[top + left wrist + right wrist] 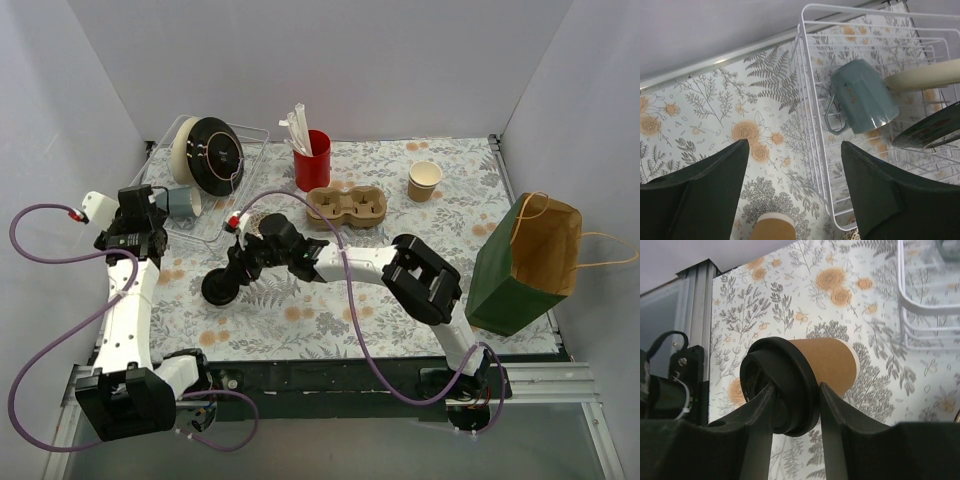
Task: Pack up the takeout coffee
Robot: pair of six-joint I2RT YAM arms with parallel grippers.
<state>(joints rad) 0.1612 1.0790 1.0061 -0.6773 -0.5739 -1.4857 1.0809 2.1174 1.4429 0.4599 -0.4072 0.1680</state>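
The right tool [796,390] is pinching the round black plastic lid [775,385] of the small brown kraft paper cup [829,362], left of centre on the floral tabletop [330,300], well apart from the green paper bag [505,285]. The left tool [794,147] is gaping wide, empty. The cup is probably light with thin, crushable walls, so the stiffer lid rim is offering the safer hold.

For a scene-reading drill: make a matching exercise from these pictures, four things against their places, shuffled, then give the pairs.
1 takeout coffee
2 grey-blue mug
3 red cup
4 paper bag

A in the wire rack
B at the far right
C between the right fingers
D just behind the cardboard carrier

Pairs: 1-C, 2-A, 3-D, 4-B
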